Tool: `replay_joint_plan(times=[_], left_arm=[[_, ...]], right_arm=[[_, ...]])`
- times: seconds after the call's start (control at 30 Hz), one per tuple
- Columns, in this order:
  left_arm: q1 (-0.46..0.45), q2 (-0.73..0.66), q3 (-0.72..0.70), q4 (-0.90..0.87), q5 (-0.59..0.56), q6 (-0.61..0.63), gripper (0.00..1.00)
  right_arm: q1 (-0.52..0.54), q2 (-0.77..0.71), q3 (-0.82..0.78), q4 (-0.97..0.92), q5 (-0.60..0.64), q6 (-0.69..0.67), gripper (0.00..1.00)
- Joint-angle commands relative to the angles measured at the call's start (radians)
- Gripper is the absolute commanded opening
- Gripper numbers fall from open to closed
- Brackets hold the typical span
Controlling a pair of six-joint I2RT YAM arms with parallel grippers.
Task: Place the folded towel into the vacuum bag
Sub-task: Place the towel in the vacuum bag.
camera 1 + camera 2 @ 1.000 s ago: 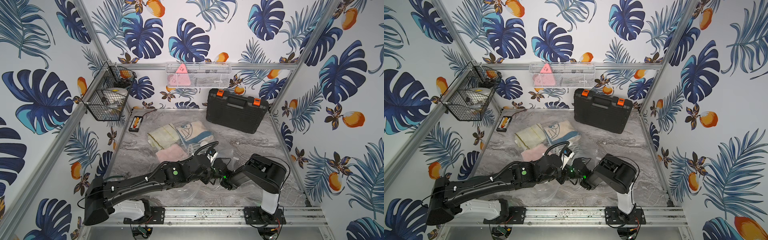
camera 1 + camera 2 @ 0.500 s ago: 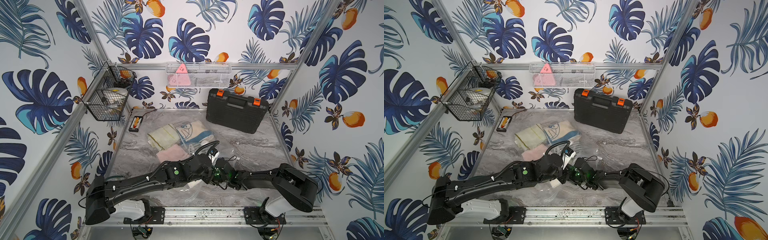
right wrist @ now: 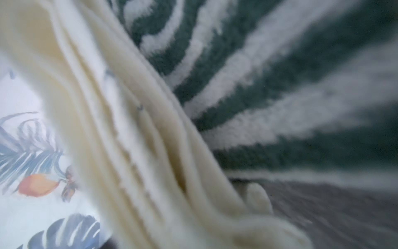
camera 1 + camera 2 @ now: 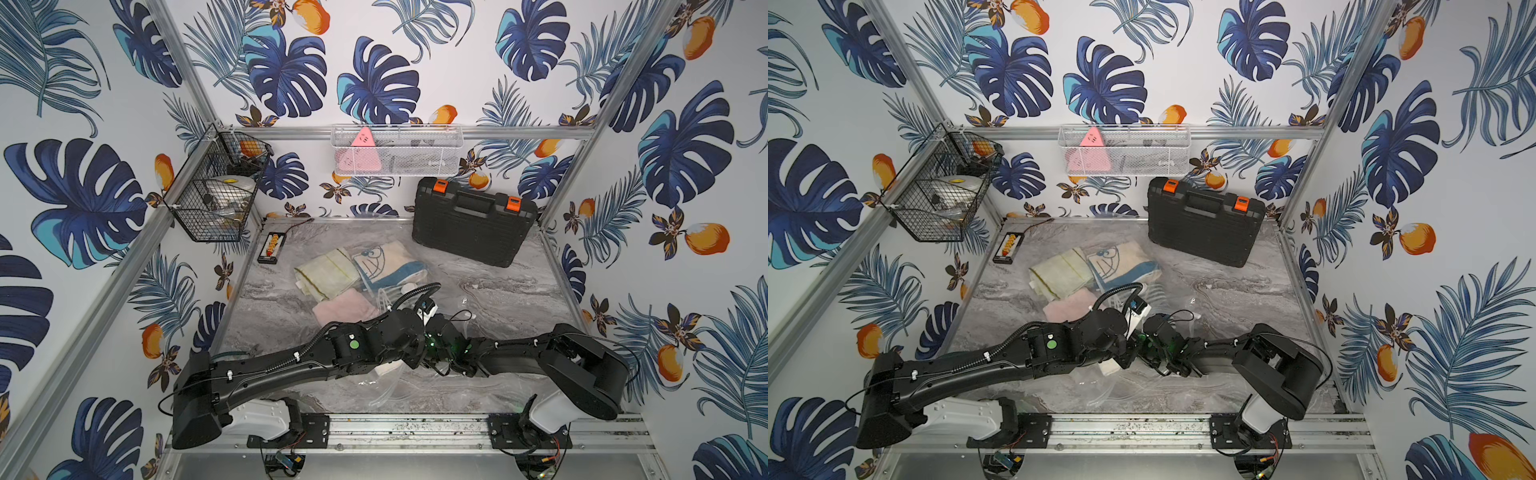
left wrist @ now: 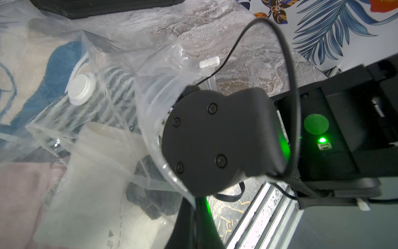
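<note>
Your left pincer [image 4: 415, 354] is squeezed fully closed, but its tips are buried, so I can't tell what it's pinching. Can't tell how wide your right pincer [image 4: 437, 358] is either. Its camera is jammed against the cream folded towel [image 3: 150, 151], layered fold edges facing it, green-striped towel [image 3: 280, 75] just behind. The towel's long axis is hidden under your left arm [image 4: 291, 365]. The vacuum bag [image 5: 120, 49] runs lengthways from the pincers toward the back of the desk [image 4: 519, 299], mouth at the pincers, valve cap [image 5: 80, 88] beyond. Versus a second ago, your right arm [image 4: 519, 349] went from hunched up to stretched out low.
</note>
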Motion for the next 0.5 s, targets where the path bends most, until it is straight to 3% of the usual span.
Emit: replay_joint_plan(times=[0.0, 0.1, 0.17, 0.27, 0.47], left_arm=[[-0.001, -0.003, 0.002, 0.116, 0.032, 0.007, 0.0], [-0.001, -0.009, -0.005, 0.113, 0.024, 0.012, 0.0], [-0.001, -0.012, -0.006, 0.107, 0.02, 0.018, 0.0], [0.0, -0.015, -0.01, 0.106, 0.019, 0.02, 0.0], [0.002, -0.031, -0.009, 0.099, 0.004, 0.029, 0.0]], right_arm=[[0.014, 0.005, 0.032, -0.003, 0.073, -0.004, 0.49], [0.014, 0.001, 0.049, -0.027, 0.04, -0.057, 0.16], [0.013, -0.014, 0.03, -0.003, 0.007, -0.105, 0.07], [-0.005, -0.063, -0.038, 0.05, -0.054, -0.145, 0.0], [-0.08, -0.144, -0.208, 0.355, -0.246, -0.135, 0.0]])
